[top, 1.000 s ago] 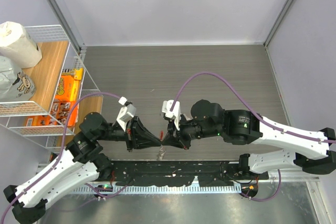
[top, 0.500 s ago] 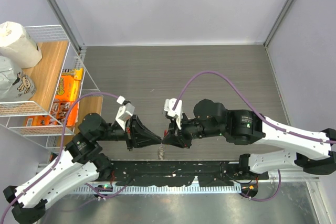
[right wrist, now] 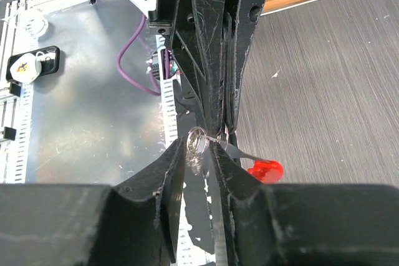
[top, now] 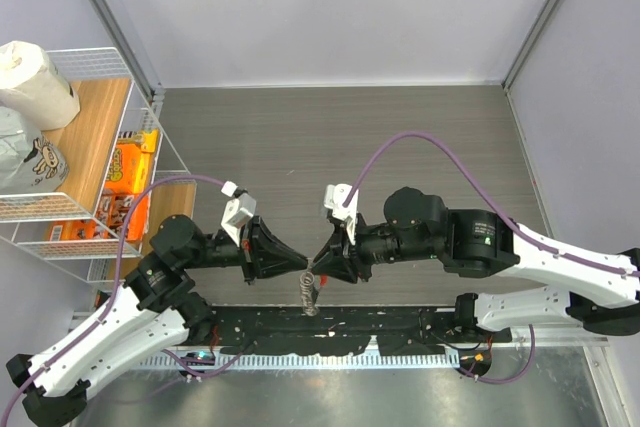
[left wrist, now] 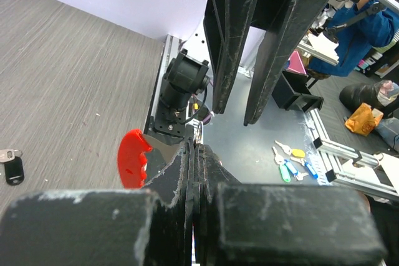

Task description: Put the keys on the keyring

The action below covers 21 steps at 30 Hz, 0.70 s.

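Two grippers meet tip to tip over the near edge of the table (top: 400, 137). The left gripper (left wrist: 194, 154) has its jaws pressed together on the keyring (right wrist: 198, 139), pinching it by the wire. That leaves a red-headed key sticking out to one side and turns the wire coil toward the other arm. The right gripper (right wrist: 199, 149) faces it with its jaws slightly parted, one finger on either side of the coil and nothing gripped. Whether a finger touches the wire is hard to tell from the wrist view. This looks like a hold-and-work arrangement: one arm fixes the ring in the air so the other can bring something to it. Another key (left wrist: 11, 165), silver with a black head, lies flat on the table, well apart from both tools and not on the ring. With the red-headed key already at the ring, threading is under way, and the free right arm does not have to fetch a key first.
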Each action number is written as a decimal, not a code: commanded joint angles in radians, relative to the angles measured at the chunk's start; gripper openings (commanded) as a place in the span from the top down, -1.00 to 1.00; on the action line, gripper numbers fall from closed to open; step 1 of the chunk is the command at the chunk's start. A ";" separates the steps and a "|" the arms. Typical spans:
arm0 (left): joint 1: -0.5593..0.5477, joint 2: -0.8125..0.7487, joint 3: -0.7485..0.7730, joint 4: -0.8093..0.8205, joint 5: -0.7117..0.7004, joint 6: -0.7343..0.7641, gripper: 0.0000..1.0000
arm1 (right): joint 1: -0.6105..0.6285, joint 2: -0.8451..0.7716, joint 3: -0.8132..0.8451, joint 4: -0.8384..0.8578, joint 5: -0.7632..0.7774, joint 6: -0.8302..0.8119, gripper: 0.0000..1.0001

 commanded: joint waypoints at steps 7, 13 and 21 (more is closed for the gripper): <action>-0.001 -0.010 0.025 0.036 -0.017 -0.003 1.00 | 0.006 -0.038 -0.010 0.052 0.058 0.004 0.33; -0.001 -0.022 0.031 0.036 -0.020 -0.006 1.00 | 0.006 -0.041 -0.030 0.066 0.070 0.005 0.26; -0.001 -0.034 0.036 0.036 -0.024 -0.014 1.00 | 0.004 -0.032 -0.053 0.107 0.057 0.016 0.24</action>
